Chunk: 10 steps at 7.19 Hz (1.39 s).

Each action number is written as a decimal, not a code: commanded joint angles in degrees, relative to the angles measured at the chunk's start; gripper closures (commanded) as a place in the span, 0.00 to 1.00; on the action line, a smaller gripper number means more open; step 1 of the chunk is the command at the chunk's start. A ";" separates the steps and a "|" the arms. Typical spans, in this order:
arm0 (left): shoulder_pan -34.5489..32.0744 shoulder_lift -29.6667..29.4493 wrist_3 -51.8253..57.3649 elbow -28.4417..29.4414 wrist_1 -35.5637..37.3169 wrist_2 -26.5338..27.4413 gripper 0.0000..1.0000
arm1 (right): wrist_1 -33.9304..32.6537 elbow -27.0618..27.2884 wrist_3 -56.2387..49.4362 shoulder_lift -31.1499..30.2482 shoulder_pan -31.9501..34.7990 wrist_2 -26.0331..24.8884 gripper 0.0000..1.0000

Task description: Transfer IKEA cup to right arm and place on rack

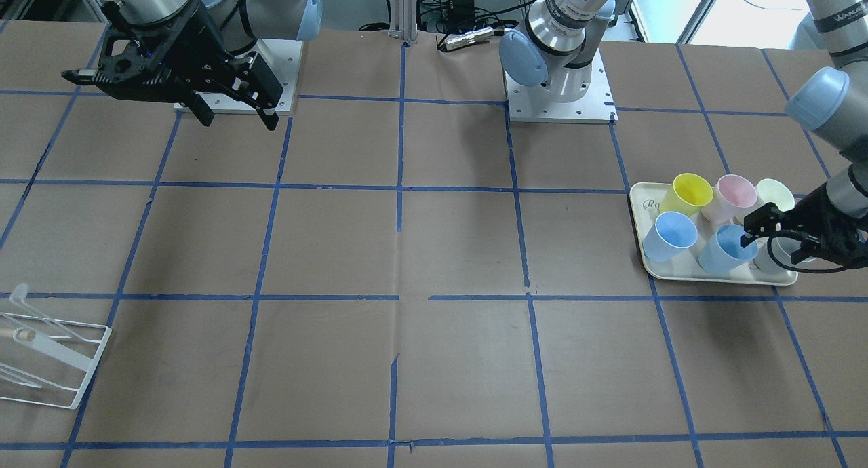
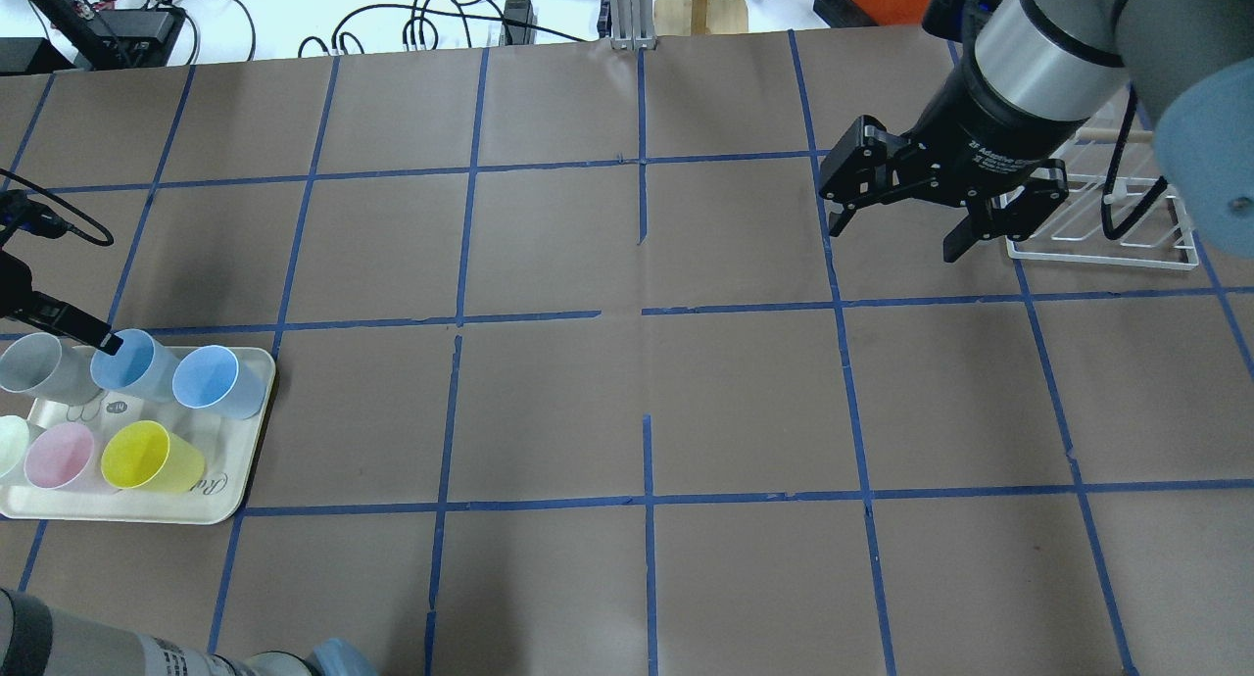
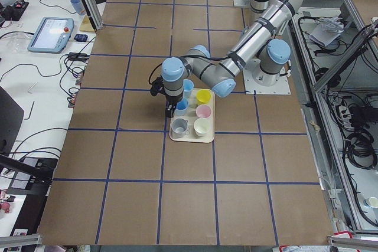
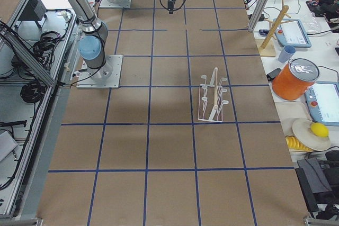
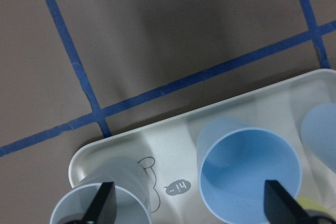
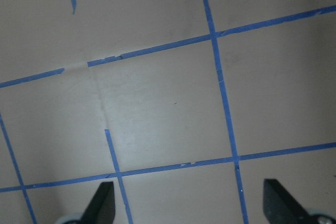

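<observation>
Two pale blue IKEA cups (image 2: pixel 132 362) (image 2: pixel 211 380) stand on a cream tray (image 2: pixel 250 441) at the table's left. My left gripper (image 5: pixel 190 205) is open and hovers just above the blue cup beside the grey cup (image 5: pixel 247 169). One fingertip (image 2: pixel 111 343) sits at that cup's rim (image 1: pixel 725 247). My right gripper (image 2: pixel 896 230) is open and empty, held above the table to the left of the white wire rack (image 2: pixel 1107 235). The rack also shows in the front view (image 1: pixel 47 359) and holds nothing.
The tray also holds a grey cup (image 2: pixel 39 362), a pink cup (image 2: pixel 59 456), a yellow cup (image 2: pixel 147 456) and a pale green cup (image 2: pixel 10 441), close together. The arm bases (image 1: pixel 559 105) stand at the robot's edge. Brown paper with blue tape lines covers the table.
</observation>
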 commanded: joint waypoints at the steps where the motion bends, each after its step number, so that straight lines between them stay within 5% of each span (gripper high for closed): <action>1: -0.30 -1.47 -0.33 -0.18 0.28 -0.08 0.03 | -0.13 -0.49 6.75 2.03 0.00 9.58 0.00; 3: -0.30 -1.91 -0.33 -1.32 0.28 0.09 0.08 | -2.49 0.30 13.88 2.29 0.00 19.16 0.00; 4: -0.21 -2.00 0.02 -1.50 0.11 0.09 0.18 | -2.50 0.21 15.57 2.73 0.00 20.08 0.00; 7: -0.13 -3.14 0.46 -1.68 0.28 0.44 1.00 | -2.59 0.12 16.90 3.17 -0.09 27.88 0.00; 8: -0.13 -3.15 0.46 -1.59 0.28 0.62 1.00 | -2.59 0.21 19.08 3.70 -0.09 28.69 0.00; 10: -0.13 -3.06 0.37 -0.98 0.28 0.71 1.00 | -2.59 0.12 26.78 5.71 -1.92 38.49 0.00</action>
